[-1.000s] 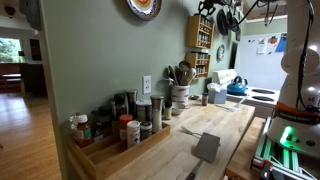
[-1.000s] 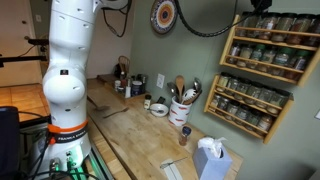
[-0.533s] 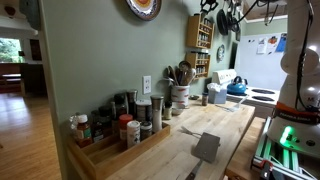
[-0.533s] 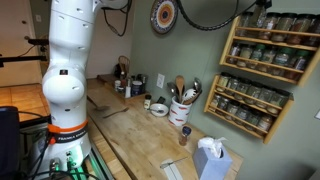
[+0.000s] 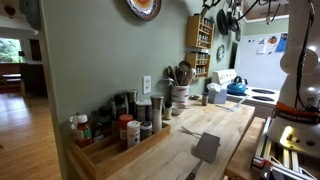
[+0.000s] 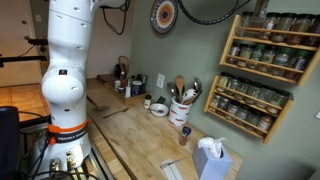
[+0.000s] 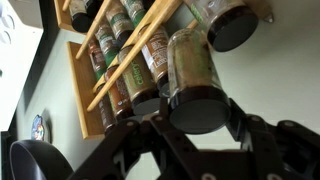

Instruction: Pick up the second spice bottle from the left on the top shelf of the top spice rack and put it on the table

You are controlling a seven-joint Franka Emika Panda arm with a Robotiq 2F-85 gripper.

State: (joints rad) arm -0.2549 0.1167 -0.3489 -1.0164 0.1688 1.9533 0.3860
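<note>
Gripper (image 7: 193,138) straddles lid of spice bottle (image 7: 190,75) lifted off top shelf (image 6: 275,33) of top spice rack (image 6: 265,45), on wall above worktop's back edge. Clamped. Risks: shallow lid pinch slips; bottle snags shelf, bumps neighbour bottle (image 7: 232,18), drops onto table (image 6: 125,125).

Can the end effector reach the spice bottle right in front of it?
Yes. In the wrist view the end effector is closed on the bottle, with nothing between them.
</note>
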